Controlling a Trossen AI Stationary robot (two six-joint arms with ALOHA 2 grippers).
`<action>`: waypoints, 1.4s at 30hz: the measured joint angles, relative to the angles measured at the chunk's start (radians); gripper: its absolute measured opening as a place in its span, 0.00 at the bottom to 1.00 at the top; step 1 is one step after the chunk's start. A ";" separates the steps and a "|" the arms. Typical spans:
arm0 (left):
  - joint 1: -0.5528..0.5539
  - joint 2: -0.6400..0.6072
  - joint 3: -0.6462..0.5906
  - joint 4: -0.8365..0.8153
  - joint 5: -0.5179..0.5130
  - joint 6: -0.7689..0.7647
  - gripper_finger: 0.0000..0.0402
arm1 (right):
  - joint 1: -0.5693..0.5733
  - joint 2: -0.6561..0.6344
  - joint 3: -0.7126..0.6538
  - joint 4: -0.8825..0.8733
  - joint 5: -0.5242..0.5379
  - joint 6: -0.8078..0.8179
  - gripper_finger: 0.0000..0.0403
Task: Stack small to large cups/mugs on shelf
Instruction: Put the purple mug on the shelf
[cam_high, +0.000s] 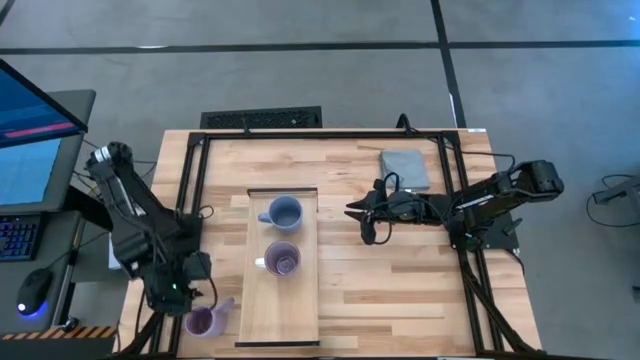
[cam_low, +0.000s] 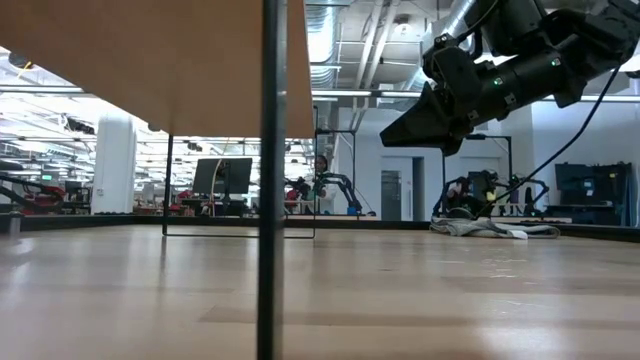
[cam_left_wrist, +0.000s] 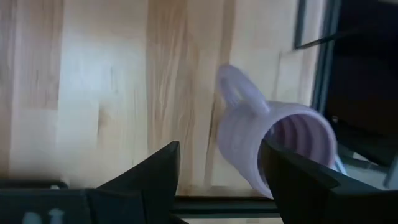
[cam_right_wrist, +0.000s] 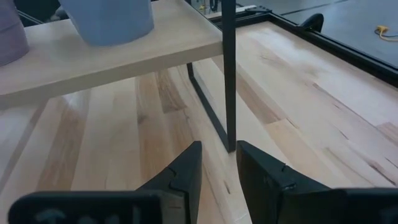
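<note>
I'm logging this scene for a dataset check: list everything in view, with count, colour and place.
blue-grey mug: one, blue-grey, upright on the shelf, far half.
purple mugs: two, lavender; one on the shelf near its middle, one lying on its side at the table's near left corner.
shelf: one, pale wood, centre of table.
cloth: one, grey, folded, far right of table.
table: one, striped wood, black frame.
left gripper: open, above the fallen mug.
right gripper: part open, empty, right of the shelf.
</note>
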 joint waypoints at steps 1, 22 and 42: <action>-0.006 0.019 0.000 0.003 0.001 -0.025 0.54 | 0.000 0.000 0.000 0.000 0.000 0.000 0.30; -0.027 0.140 0.000 0.214 0.120 -0.035 0.54 | 0.001 0.000 0.000 0.000 -0.003 0.000 0.30; -0.033 0.140 -0.018 0.213 0.095 -0.123 0.54 | 0.001 0.000 0.000 0.000 -0.003 0.000 0.30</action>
